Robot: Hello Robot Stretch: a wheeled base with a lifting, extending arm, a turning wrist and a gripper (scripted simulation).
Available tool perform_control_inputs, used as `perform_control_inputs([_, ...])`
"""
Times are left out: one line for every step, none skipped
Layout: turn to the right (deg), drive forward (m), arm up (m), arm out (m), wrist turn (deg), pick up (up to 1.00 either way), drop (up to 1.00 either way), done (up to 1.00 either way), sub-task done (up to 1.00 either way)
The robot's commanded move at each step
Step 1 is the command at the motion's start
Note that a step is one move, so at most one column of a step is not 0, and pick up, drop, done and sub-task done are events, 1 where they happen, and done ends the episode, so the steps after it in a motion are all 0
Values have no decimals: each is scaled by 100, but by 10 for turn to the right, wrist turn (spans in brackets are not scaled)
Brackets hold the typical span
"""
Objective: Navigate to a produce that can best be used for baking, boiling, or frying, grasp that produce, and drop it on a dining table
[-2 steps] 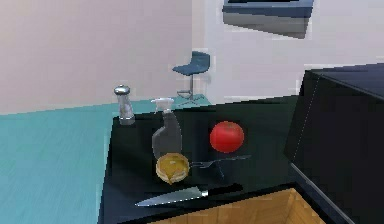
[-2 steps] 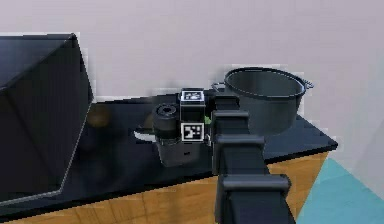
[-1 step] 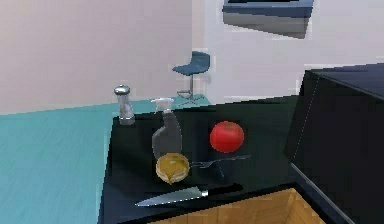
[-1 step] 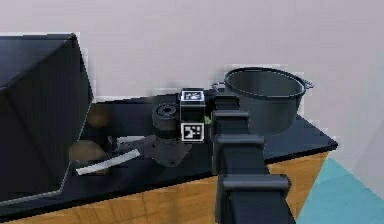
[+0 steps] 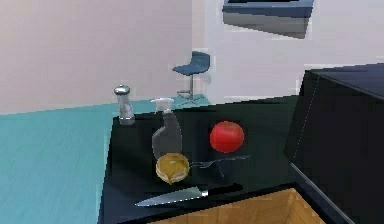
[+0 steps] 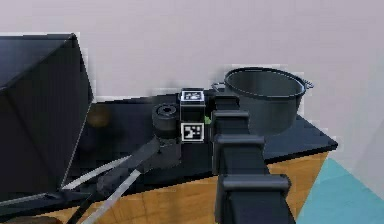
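I see a black counter (image 5: 130,170) with a red round fruit (image 5: 227,136), a knife (image 5: 175,197), a fork (image 5: 215,160), a spray bottle (image 5: 165,125) and a shaker (image 5: 124,103) on it, a blue chair (image 5: 192,68) far behind, and a big grey pot (image 6: 262,95) and a big black box (image 6: 35,100) in the arm side view.

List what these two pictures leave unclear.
Fingers, arm side view: against the dark counter, whether they hold anything cannot be told.
Brown lump, forward view: too small to name.
Black box, forward view: cut off by the right edge.
Pot, arm side view: the arm hides its lower left.
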Motion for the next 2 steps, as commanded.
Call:
perform_control_inputs([0, 0, 0, 0, -210, 0, 0, 0, 0])
perform_control_inputs([0, 0, 0, -14, 0, 0, 0, 0, 0])
